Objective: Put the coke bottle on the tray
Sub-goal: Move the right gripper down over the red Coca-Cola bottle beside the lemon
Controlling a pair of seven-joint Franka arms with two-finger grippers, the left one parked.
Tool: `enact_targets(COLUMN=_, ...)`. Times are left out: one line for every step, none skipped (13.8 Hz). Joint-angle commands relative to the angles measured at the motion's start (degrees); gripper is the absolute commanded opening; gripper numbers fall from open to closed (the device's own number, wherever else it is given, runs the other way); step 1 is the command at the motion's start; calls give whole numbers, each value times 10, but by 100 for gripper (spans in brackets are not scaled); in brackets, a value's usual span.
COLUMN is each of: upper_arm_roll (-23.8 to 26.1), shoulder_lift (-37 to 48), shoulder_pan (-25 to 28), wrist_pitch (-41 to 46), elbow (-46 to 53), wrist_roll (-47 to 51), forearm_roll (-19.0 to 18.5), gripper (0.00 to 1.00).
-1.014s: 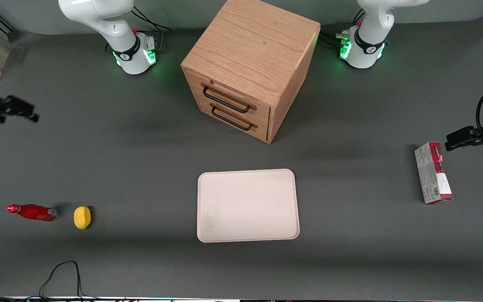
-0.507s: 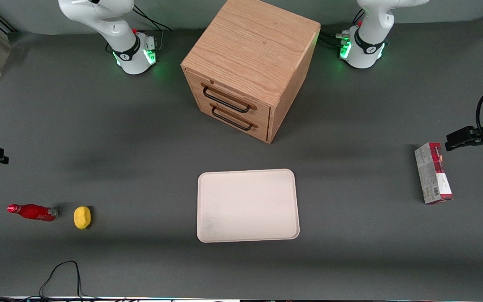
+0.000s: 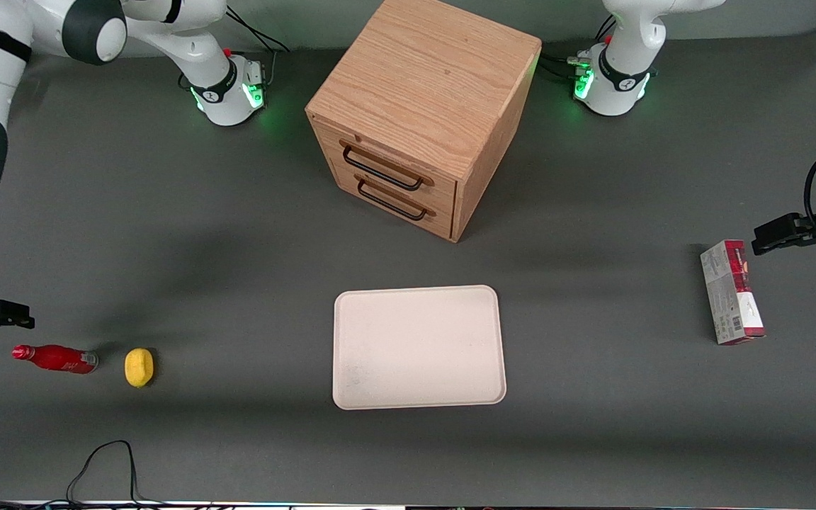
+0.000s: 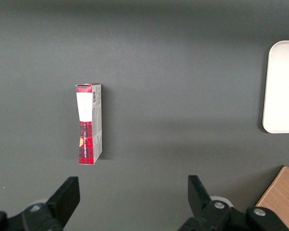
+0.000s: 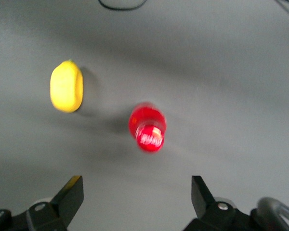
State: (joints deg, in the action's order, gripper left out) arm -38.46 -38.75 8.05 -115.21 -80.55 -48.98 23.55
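The coke bottle (image 3: 55,358), slim and red with a red cap, lies on its side on the table at the working arm's end. Its cap end points away from the lemon. It also shows in the right wrist view (image 5: 147,126), blurred. My gripper (image 3: 18,316) hangs above the table by the bottle's cap end, slightly farther from the front camera. In the right wrist view the gripper (image 5: 135,192) is open wide and empty, clear of the bottle. The off-white tray (image 3: 418,347) lies empty in front of the cabinet, nearer the front camera, and its edge shows in the left wrist view (image 4: 284,86).
A yellow lemon (image 3: 139,367) lies beside the bottle's base, toward the tray, and shows in the right wrist view (image 5: 66,86). A wooden two-drawer cabinet (image 3: 422,106) stands mid-table. A red-and-grey carton (image 3: 731,292) lies toward the parked arm's end. A black cable (image 3: 107,460) loops at the table's near edge.
My gripper has moved nearer to the front camera and closer to the bottle's cap end. The arm's upper links have swung into view. Bottle, lemon and tray have not moved.
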Motion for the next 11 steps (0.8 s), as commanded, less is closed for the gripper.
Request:
enact_targets(upper_arm_roll=-10, shoulder_lift=-42, shoulder_pan=-6, wrist_pitch=-16, elbow=23, wrist_roll=-52, forearm_roll=65, gripper=99)
enact_targets(upper_arm_roll=-10, shoulder_lift=-50, shoulder_pan=-7, wrist_pitch=-20, elbow=24, wrist_roll=-54, forearm_roll=74, gripper=99)
enact_targets(upper_arm_roll=-10, shoulder_lift=-55, shoulder_pan=-8, wrist_pitch=-29, elbow=23, wrist_roll=-54, forearm_roll=81, gripper=99)
enact_targets(upper_arm_roll=-10, shoulder_lift=-59, shoulder_pan=-8, wrist_pitch=-36, elbow=22, wrist_roll=-55, forearm_roll=85, gripper=99)
enact_targets(upper_arm_roll=-10, shoulder_lift=-65, shoulder_pan=-11, wrist_pitch=-41, elbow=23, wrist_roll=-66, forearm_roll=92, gripper=97)
enact_targets(upper_arm_roll=-11, shoulder_lift=-72, shoulder_pan=-11, wrist_pitch=-52, elbow=23, wrist_roll=-87, forearm_roll=117, gripper=91)
enact_targets(upper_arm_roll=-11, shoulder_lift=-74, shoulder_pan=-11, wrist_pitch=-52, elbow=24, wrist_roll=-91, forearm_roll=121, gripper=84)
enact_targets(upper_arm_roll=-11, shoulder_lift=-75, shoulder_pan=-11, wrist_pitch=-53, elbow=26, wrist_roll=-91, forearm_roll=121, gripper=75)
enact_targets(upper_arm_roll=-11, shoulder_lift=-76, shoulder_pan=-11, wrist_pitch=-52, elbow=27, wrist_roll=-90, forearm_roll=122, gripper=67)
enact_targets(upper_arm_roll=-11, shoulder_lift=-76, shoulder_pan=-12, wrist_pitch=-53, elbow=27, wrist_roll=-91, forearm_roll=122, gripper=59)
enact_targets(upper_arm_roll=-11, shoulder_lift=-77, shoulder_pan=-11, wrist_pitch=-53, elbow=27, wrist_roll=-90, forearm_roll=122, gripper=49)
